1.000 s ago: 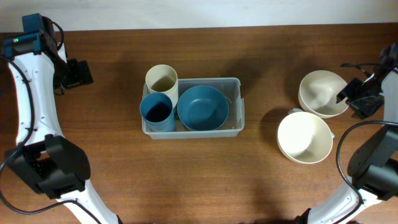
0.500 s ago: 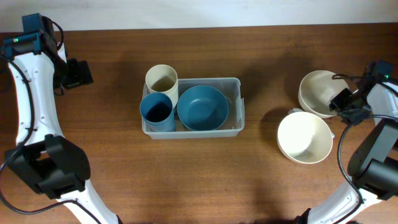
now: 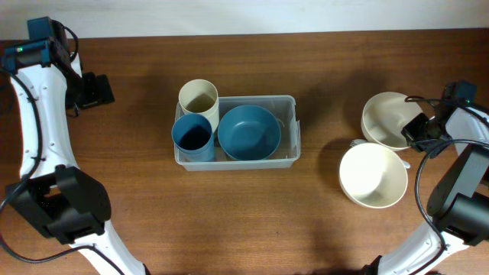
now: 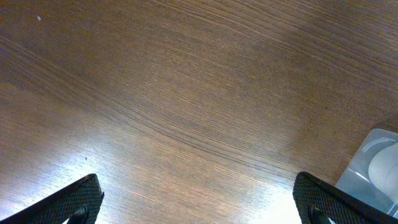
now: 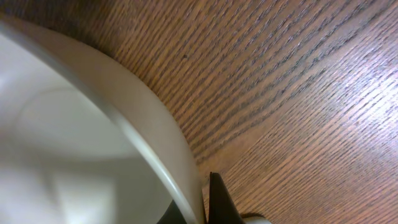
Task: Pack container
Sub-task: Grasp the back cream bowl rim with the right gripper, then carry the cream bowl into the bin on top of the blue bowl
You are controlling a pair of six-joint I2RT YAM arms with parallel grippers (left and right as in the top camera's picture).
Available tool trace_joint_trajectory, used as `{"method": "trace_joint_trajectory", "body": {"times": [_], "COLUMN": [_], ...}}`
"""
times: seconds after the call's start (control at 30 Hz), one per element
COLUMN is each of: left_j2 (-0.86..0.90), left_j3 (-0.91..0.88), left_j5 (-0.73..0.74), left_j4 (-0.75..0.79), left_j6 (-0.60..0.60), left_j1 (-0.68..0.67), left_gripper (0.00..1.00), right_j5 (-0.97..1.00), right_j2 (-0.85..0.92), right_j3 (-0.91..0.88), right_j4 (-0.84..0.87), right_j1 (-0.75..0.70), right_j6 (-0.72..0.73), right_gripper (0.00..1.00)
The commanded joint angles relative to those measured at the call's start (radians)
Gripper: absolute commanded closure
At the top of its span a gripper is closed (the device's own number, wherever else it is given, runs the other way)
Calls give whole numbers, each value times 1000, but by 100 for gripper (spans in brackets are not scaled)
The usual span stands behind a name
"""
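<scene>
The container [image 3: 260,97] sits well apart from the right tool [image 3: 418,130], off to its left across the counter [image 3: 328,221]. It holds a blue bowl [image 3: 249,131] and a blue cup [image 3: 192,136], with a cream cup [image 3: 199,97] at its far left corner. The right tool is at the rim of the farther cream bowl [image 3: 386,116]. One finger [image 5: 217,196] lies beside the outer wall, and the tool is clenched on the rim. The left tool [image 4: 199,198] hangs released, fingers wide, with the container off to its right. The step in hand looks like fetching this bowl. The next move calls for a lift clear of the nearer cream bowl [image 3: 373,176], then a carry leftward to nest it inside the blue bowl.
</scene>
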Motion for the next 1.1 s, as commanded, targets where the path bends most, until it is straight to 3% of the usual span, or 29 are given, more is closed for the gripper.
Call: {"method": "trace_joint_trajectory", "body": {"times": [0.0, 0.4, 0.87, 1.07], "left_j2": [-2, -2, -2, -2], "left_j3": [16, 16, 16, 16], "left_j5": [10, 10, 10, 10], "left_j4": [0, 0, 0, 0], "left_j6": [-10, -10, -10, -10], "left_j1": [2, 2, 2, 2], "left_gripper": [0, 0, 0, 0], "right_j5": [10, -78, -207, -377], "right_j2": [2, 0, -1, -3], "right_j3": [-10, 31, 425, 523], "right_j4": [-3, -26, -354, -472], "right_j1": [-3, -3, -2, 25], "right_j6": [11, 25, -119, -240], "right_gripper": [96, 96, 96, 96]}}
